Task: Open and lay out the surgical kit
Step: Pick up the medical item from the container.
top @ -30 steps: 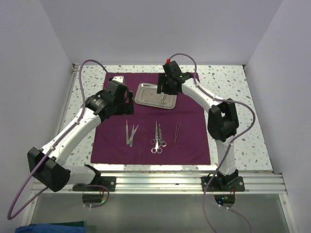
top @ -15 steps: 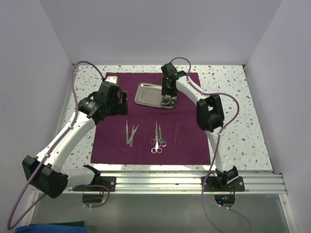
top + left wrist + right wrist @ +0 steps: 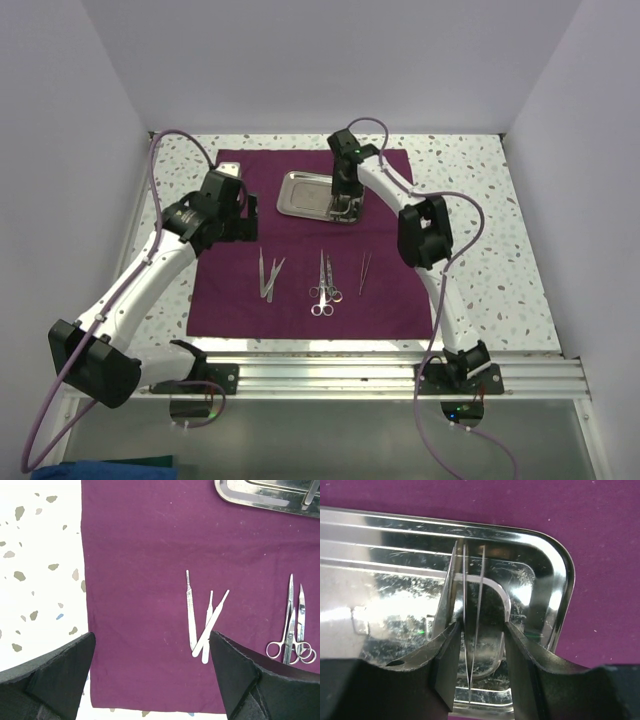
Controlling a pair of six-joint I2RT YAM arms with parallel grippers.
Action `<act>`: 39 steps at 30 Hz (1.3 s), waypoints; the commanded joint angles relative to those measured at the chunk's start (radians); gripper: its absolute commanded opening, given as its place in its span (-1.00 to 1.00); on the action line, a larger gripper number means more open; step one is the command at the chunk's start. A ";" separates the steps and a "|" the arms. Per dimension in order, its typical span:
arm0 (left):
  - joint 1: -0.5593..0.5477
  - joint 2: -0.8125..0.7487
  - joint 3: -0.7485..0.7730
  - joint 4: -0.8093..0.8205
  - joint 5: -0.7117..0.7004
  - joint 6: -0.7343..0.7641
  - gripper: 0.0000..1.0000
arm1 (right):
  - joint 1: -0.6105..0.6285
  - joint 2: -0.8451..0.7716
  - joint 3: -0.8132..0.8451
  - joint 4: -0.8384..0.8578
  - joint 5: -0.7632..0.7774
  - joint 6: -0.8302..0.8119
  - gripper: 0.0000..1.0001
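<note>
Over the flat maroon cloth (image 3: 140,555), the right fingers (image 3: 447,665) straddle thin tweezers (image 3: 465,580) in the steel tray (image 3: 560,570), narrowly spread, apparently to lift them out, while the left fingers (image 3: 55,670) hover wide apart, empty.

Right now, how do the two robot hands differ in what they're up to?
The left gripper hangs above the maroon cloth; the right gripper is down inside the steel tray. The left's fingers are spread wide with nothing between them; the right's stand close together, straddling a thin silver instrument. Both have black fingers.
</note>
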 commanded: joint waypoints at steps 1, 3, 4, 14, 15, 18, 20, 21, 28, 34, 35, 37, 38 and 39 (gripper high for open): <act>0.009 -0.024 -0.002 0.024 0.003 0.028 0.99 | 0.016 0.064 0.081 -0.094 0.053 -0.009 -0.15; 0.009 -0.025 -0.007 0.025 0.003 0.029 0.99 | 0.017 0.079 0.094 -0.106 0.057 -0.010 -0.27; 0.008 -0.027 -0.008 0.025 0.003 0.031 0.99 | 0.019 0.086 0.095 -0.109 0.062 -0.013 -0.34; 0.009 -0.021 -0.011 0.027 0.000 0.035 0.99 | 0.022 0.176 0.135 -0.140 0.037 -0.027 -1.00; 0.009 -0.020 -0.011 0.027 0.000 0.035 0.99 | 0.022 0.181 0.133 -0.132 0.036 -0.025 -1.00; 0.009 -0.016 -0.011 0.025 0.003 0.035 0.99 | 0.020 0.191 0.143 -0.123 0.034 -0.025 -1.00; 0.009 -0.014 -0.010 0.025 0.005 0.034 0.99 | 0.022 0.187 0.150 -0.117 0.036 -0.025 -1.00; 0.009 -0.014 -0.010 0.027 0.005 0.034 0.99 | 0.022 0.181 0.150 -0.108 0.034 -0.027 -1.00; 0.009 -0.011 -0.019 0.025 0.022 0.014 0.99 | 0.010 0.037 0.158 -0.011 -0.016 -0.025 -1.00; 0.009 -0.013 -0.004 0.025 0.019 0.015 0.99 | -0.012 -0.164 0.135 0.047 -0.022 -0.030 -1.00; 0.009 -0.013 -0.002 0.025 0.017 0.015 0.99 | -0.013 -0.192 0.106 0.053 -0.021 -0.032 -1.00; 0.009 -0.013 0.006 0.024 0.017 0.012 0.99 | -0.015 -0.279 0.074 0.059 -0.010 -0.041 -1.00; 0.009 -0.013 0.009 0.022 0.019 0.011 0.99 | -0.015 -0.313 0.031 0.059 -0.007 -0.048 -1.00; 0.009 -0.013 0.010 0.018 0.020 0.008 0.99 | -0.015 -0.342 0.005 0.061 -0.001 -0.052 -1.00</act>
